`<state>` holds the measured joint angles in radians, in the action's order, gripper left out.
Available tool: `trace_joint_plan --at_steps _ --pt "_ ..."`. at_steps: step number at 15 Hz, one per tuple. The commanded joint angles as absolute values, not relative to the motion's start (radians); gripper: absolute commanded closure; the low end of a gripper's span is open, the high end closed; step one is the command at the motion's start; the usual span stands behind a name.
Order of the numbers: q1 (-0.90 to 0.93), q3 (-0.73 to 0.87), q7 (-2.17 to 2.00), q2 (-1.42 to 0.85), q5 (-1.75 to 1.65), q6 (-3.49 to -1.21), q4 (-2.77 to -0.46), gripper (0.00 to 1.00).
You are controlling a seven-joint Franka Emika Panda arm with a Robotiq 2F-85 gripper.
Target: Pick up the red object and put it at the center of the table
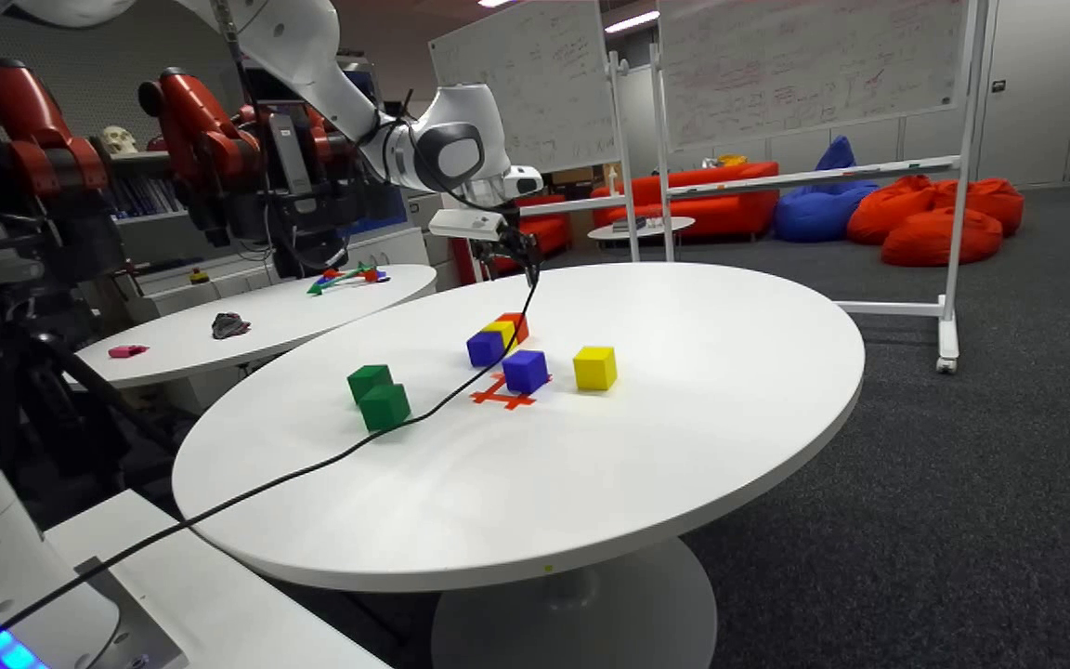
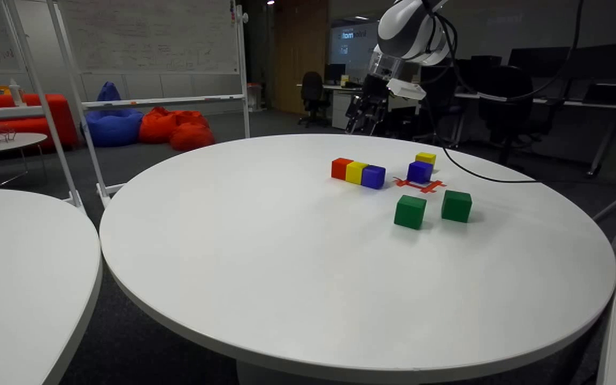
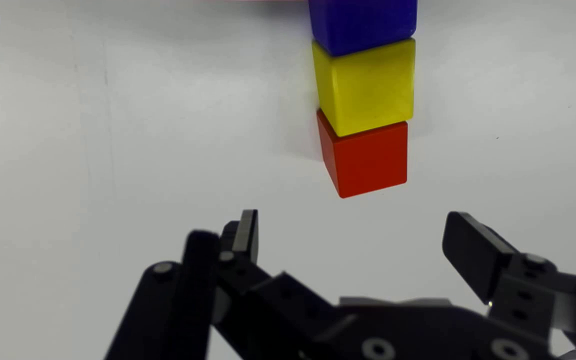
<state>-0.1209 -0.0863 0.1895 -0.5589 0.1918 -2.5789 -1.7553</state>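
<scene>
gripper [image 3: 352, 231] spread wide above white table [image 2: 265, 256], red cube [image 3: 372, 160] touching yellow cube [image 3: 374, 87]

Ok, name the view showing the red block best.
Wrist view: the red block looks largest there, unobstructed. Both exterior views show it smaller; in an exterior view, the adjacent yellow block partly hides it.

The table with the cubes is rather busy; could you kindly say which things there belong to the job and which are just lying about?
For the job: red cube, table, hand.
Just lying about: two yellow cubes, two blue cubes, two green cubes, possibly the red tape.
</scene>
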Motion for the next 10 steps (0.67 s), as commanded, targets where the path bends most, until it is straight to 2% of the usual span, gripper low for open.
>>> trace_joint_plan --at_steps 1,10 --pt "-0.120 -0.086 0.187 -0.559 0.190 -2.577 -1.754 0.00" --pt "-0.107 -0.031 0.102 -0.579 0.165 -2.348 -1.660 0.00"
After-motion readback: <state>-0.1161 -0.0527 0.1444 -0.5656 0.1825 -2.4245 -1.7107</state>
